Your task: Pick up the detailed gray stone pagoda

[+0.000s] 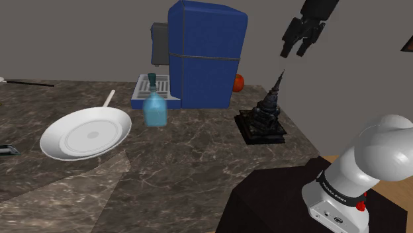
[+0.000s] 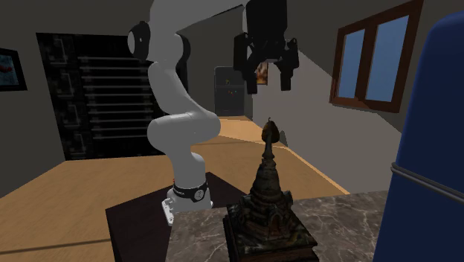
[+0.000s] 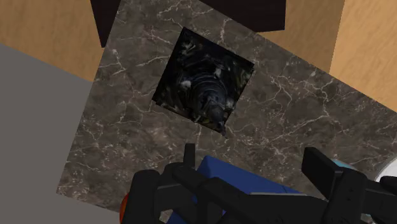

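Overhead, fingers [image 2: 252, 74] spread, empty, above dark pagoda [image 1: 268, 114] on marble counter [image 1: 198, 149], arm-base lettering [image 1: 339, 192] unreadable

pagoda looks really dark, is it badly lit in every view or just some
Shoulder view: the pagoda is a near-black shape on the marbled counter, tiers hard to separate. Second exterior view: dim, yet brownish carved detail shows. Wrist view: from above, mostly dark with a few pale flecks.
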